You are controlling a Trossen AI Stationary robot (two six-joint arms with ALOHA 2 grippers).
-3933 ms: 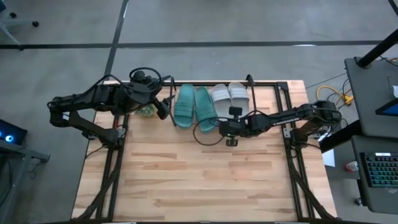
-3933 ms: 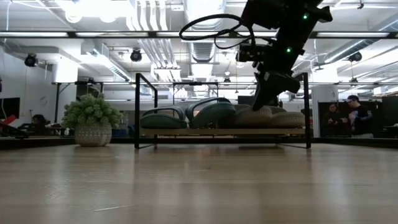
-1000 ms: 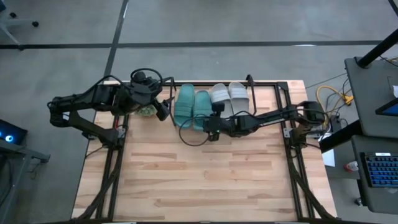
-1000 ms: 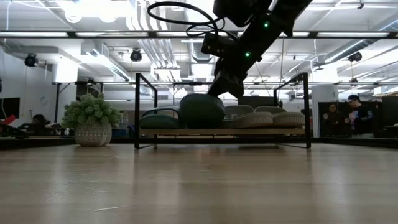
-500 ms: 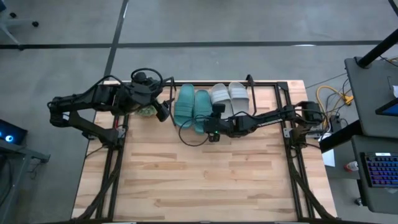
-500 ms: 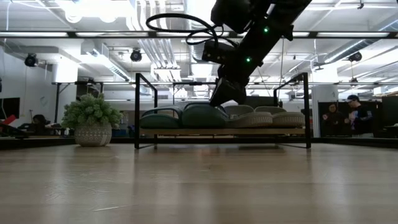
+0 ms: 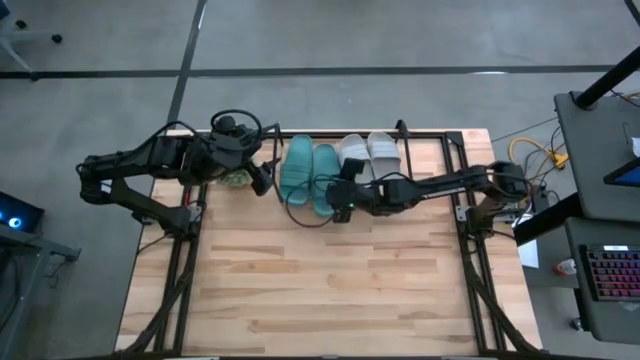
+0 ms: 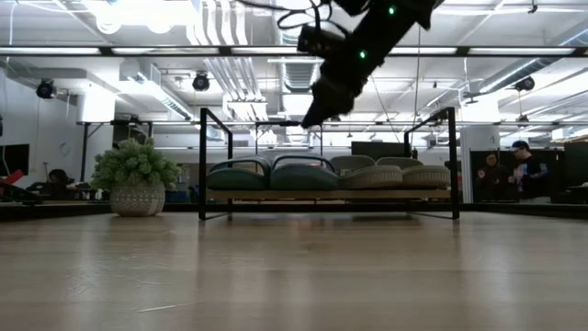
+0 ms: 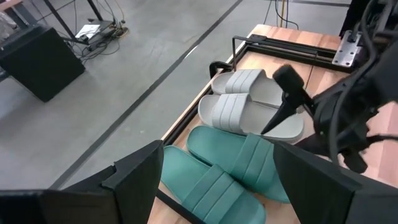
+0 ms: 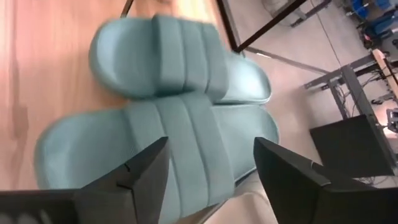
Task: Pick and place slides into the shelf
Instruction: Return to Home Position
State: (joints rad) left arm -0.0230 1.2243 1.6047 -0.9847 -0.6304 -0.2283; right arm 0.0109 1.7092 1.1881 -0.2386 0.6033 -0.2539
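Note:
Two teal slides (image 7: 311,174) and two pale grey slides (image 7: 367,153) lie side by side, soles down, on the wooden base of the black wire shelf (image 8: 203,165) at the table's far edge. In the low view the teal pair (image 8: 271,174) lies left of the grey pair (image 8: 395,174). My right gripper (image 8: 310,116) hangs open above the right teal slide (image 10: 155,149), clear of it. My left gripper (image 9: 217,186) waits open and raised by the shelf's left end (image 7: 264,177).
A small potted plant (image 8: 136,176) stands on the table left of the shelf, under my left arm (image 7: 160,160). The wooden table (image 7: 330,290) stretches bare toward its near edge. People stand in the room beyond, at the right (image 8: 519,170).
My right gripper has set the right teal slide down on the shelf beside the other teal one, opened and let go of it. The slide, raised and tipped a second ago, now lies flat. The gripper has since risen clear above it.

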